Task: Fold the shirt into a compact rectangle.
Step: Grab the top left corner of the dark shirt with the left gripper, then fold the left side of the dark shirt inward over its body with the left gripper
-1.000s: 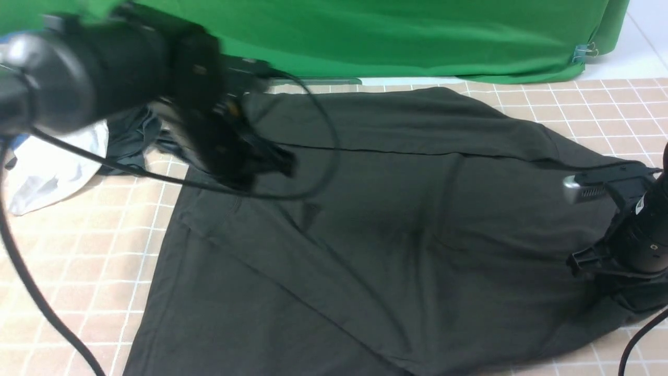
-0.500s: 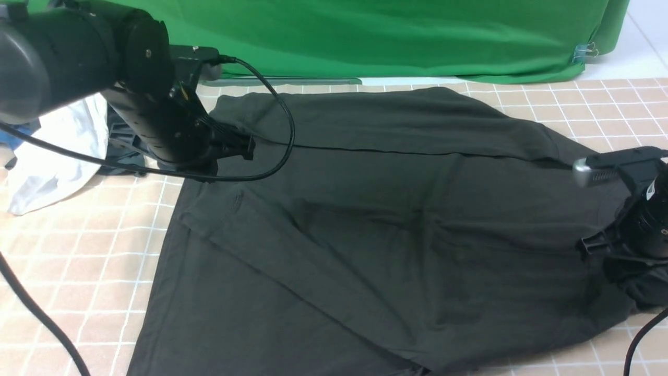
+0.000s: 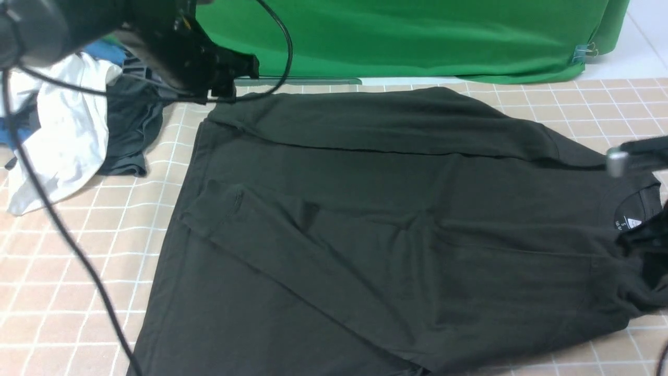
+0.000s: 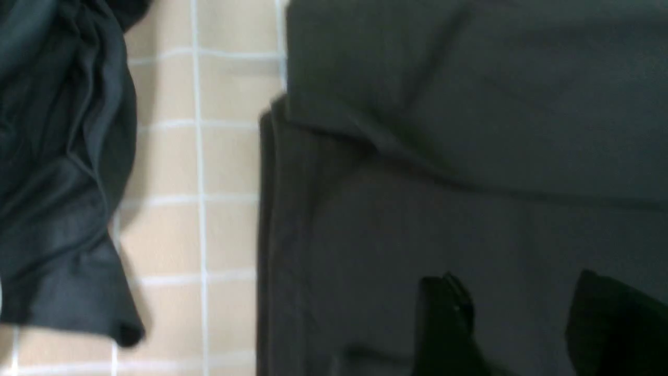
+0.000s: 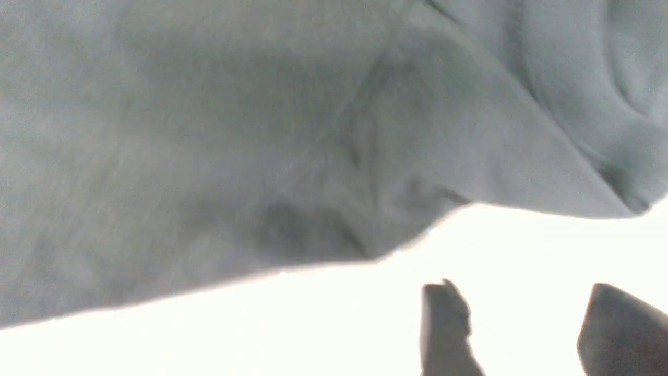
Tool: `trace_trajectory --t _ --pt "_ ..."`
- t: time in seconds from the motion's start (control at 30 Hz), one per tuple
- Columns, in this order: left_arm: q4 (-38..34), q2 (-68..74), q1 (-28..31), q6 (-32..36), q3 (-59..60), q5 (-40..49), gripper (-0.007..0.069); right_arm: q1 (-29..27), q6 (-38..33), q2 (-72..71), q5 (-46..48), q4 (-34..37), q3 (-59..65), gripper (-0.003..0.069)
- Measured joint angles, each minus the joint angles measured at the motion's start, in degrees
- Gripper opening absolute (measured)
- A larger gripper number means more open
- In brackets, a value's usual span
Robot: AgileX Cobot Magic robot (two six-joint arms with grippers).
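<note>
The black shirt (image 3: 396, 224) lies spread over the tiled table, its far strip folded toward me along a long crease. Its white neck label (image 3: 629, 222) shows at the right. My left gripper (image 3: 237, 73) hovers over the shirt's far left corner; in the left wrist view it (image 4: 522, 303) is open above the shirt (image 4: 469, 156) with nothing between its fingers (image 4: 443, 313). My right arm (image 3: 642, 154) is blurred at the right edge by the collar. My right gripper (image 5: 522, 313) is open and empty over bare table beside the shirt's edge (image 5: 261, 130).
A heap of white (image 3: 57, 141), blue and dark grey clothes (image 3: 128, 125) sits at the far left, the grey one (image 4: 57, 183) close to the shirt's corner. A green backdrop (image 3: 417, 36) hangs behind the table. The left arm's cable (image 3: 68, 235) dangles over the near left.
Both grippers opened and let go of the shirt. The left one rose and moved to the far left corner; the right one drew back rightward, uncovering the neck label.
</note>
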Motion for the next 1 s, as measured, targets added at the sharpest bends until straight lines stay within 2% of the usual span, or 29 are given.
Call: trace_trajectory --t 0.03,0.1,0.17,0.4,0.67,0.83,1.0 --pt "0.0 2.1 0.5 0.0 -2.0 0.1 0.0369 0.0 -0.3 -3.5 -0.1 0.4 0.0 0.0223" --pt "-0.3 5.5 1.2 0.0 -4.7 0.2 0.0408 0.0 -0.5 -8.6 -0.6 1.0 0.0 0.0102" --pt "-1.0 8.8 1.6 0.0 -7.4 0.7 0.0437 0.0 -0.5 -13.3 -1.9 1.5 0.0 0.0048" --pt "-1.9 17.7 1.7 -0.2 -12.8 0.9 0.0453 0.0 -0.5 -22.5 -5.6 2.4 0.0 0.0039" --pt "-3.0 22.3 3.8 -5.9 -15.9 -4.2 0.0453 0.0 -0.6 -23.3 -5.5 2.5 0.0 0.0038" --pt "-7.6 22.7 4.5 -6.3 -16.3 -9.4 0.0453 0.0 -0.7 -23.3 -5.7 2.6 0.0 0.0038" --pt "-11.2 23.9 5.4 -7.1 -16.4 -10.5 0.0442 0.0 -0.9 -23.3 -5.8 2.6 0.0 0.0038"
